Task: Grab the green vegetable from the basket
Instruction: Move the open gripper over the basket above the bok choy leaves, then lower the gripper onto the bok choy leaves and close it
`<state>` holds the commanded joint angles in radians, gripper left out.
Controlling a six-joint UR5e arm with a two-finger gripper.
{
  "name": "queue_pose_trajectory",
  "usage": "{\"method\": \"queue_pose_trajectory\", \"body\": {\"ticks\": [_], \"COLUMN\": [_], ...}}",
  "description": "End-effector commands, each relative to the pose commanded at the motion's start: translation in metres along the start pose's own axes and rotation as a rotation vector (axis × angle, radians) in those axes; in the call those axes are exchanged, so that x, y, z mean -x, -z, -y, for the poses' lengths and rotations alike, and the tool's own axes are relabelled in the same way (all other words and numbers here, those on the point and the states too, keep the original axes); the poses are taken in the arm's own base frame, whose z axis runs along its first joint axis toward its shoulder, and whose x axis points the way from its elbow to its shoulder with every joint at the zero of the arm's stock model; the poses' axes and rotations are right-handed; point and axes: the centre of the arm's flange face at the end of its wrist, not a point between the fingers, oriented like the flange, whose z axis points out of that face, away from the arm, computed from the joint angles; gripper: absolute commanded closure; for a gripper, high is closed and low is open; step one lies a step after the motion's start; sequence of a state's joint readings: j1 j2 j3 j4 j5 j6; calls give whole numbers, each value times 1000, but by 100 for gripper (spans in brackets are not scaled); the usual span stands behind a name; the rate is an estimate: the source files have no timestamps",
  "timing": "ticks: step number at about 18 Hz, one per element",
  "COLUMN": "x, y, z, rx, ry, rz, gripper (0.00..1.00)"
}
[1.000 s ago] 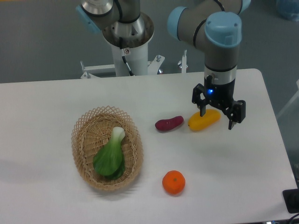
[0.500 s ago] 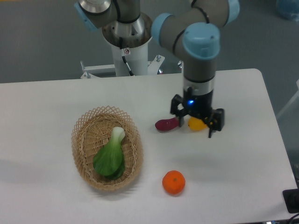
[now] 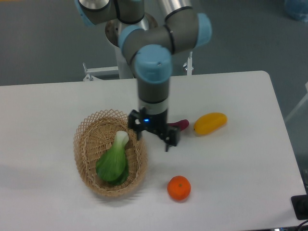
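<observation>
1. We see a white surface (image 3: 250, 163) with rounded corners filling most of the view.
2. Behind it we see a dull grey-green floor (image 3: 43, 43).
3. At the far edge we see a white metal frame (image 3: 96, 72) on the floor.
4. We find the light even, with soft shadows on the surface.
5. We notice a dark object (image 3: 299, 207) at the lower right edge, too cropped to identify.
</observation>
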<state>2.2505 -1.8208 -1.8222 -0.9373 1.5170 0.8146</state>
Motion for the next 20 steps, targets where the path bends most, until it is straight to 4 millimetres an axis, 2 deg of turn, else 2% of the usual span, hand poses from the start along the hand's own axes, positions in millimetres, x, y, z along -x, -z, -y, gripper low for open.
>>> {"method": "queue_pose_trajectory", "body": {"ticks": [3, 5, 10, 16, 20], "x": [-23, -27, -45, -61, -64], "y": [-24, -31, -66, -76, -80], "z": [7, 6, -7, -10, -10], "rx": [38, 48, 117, 136, 144], "ry": [-39, -45, -67, -86, -92], "rz": [-31, -38, -31, -31, -37], "gripper": [0, 0, 0, 0, 0]}}
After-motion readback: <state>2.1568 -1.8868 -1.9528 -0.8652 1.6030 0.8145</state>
